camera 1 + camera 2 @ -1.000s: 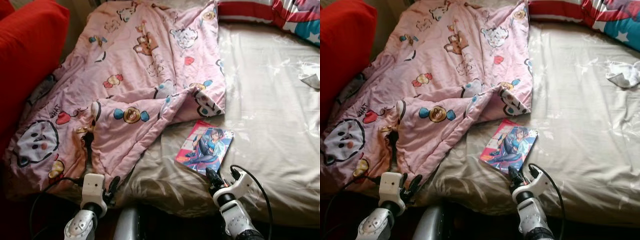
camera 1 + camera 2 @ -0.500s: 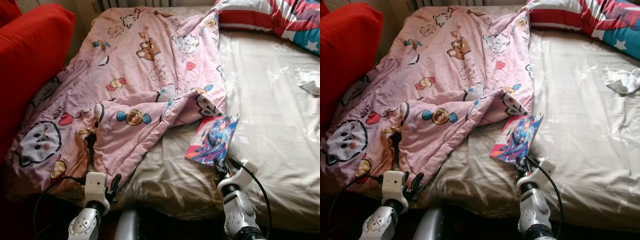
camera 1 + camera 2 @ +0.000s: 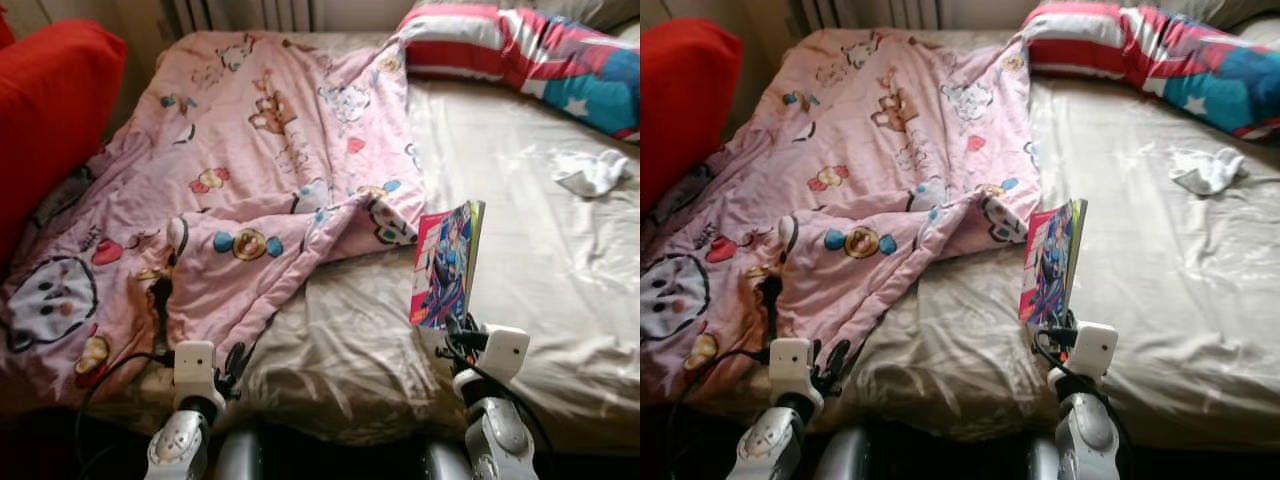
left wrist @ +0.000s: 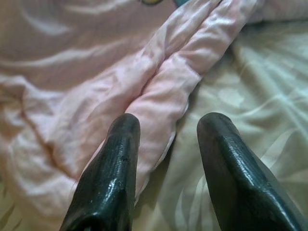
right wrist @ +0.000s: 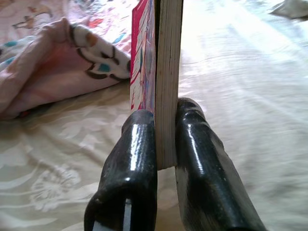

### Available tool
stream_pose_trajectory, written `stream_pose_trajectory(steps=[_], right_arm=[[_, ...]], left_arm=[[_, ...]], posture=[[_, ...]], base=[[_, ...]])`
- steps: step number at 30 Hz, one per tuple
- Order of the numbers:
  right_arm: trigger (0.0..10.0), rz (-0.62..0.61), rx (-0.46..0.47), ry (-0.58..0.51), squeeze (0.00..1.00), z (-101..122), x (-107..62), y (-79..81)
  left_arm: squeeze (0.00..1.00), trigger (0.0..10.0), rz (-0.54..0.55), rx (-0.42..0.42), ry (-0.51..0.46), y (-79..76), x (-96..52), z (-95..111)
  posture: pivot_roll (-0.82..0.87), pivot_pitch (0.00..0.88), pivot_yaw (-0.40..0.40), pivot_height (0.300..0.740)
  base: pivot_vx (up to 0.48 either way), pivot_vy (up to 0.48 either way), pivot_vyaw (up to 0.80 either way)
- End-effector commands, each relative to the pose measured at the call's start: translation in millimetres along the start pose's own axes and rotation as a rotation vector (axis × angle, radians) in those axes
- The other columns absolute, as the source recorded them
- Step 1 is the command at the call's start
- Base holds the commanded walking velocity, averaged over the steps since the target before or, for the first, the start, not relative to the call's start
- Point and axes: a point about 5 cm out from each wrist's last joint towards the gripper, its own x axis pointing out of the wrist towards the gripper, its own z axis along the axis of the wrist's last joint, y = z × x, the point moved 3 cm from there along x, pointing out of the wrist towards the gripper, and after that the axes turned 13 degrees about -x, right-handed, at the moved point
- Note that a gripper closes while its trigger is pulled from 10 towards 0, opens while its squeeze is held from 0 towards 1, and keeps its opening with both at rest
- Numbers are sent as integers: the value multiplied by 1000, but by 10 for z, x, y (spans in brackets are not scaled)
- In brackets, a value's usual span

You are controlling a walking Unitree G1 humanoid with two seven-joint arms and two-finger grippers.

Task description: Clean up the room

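Pink cartoon-print blanket [image 3: 250, 170] lies rumpled across the left of the bed [image 3: 540, 260] as the right gripper [image 5: 166, 144] pinches a comic book [image 3: 445, 262] upright by its lower edge, above the near side of the sheet. The left gripper [image 4: 166, 159], fingers spread, hovers at the blanket's near edge. Tidying looks barely begun: a crumpled white cloth [image 3: 590, 172] remains far right.

Blanket [image 3: 250, 170] left on bed [image 3: 540, 250], pillow [image 3: 520, 55] behind, sock [image 3: 590, 172] right
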Motion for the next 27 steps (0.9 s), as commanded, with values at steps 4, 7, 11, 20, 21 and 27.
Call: stream_pose_trajectory(steps=[4,7,11,20,21,27], right_arm=[[10000,-6,-21,-35,0,131,68,13],[10000,-6,-20,-35,0,164,96,15],[10000,-13,-23,-37,0,177,84,-7],[10000,11,-34,-8,0,118,46,28],[10000,7,-31,-9,0,122,51,19],[10000,-15,-19,-10,0,134,41,-18]], left_arm=[[0,10000,27,-2,1,86,-13,-15],[0,10000,30,-2,-5,97,-5,-7],[0,10000,33,-5,-7,94,-35,-31],[0,10000,53,-8,3,122,-117,-114],[0,10000,55,-9,7,127,-124,-130],[0,10000,44,-4,21,118,-107,-146]], posture=[[-6,143,17,606],[-10,152,18,621],[-10,177,9,646],[-6,211,-4,696],[-11,207,-1,701],[-25,201,8,736]], base=[[0,0,0],[0,0,0],[0,0,0],[0,0,0],[0,0,0],[0,0,0]])
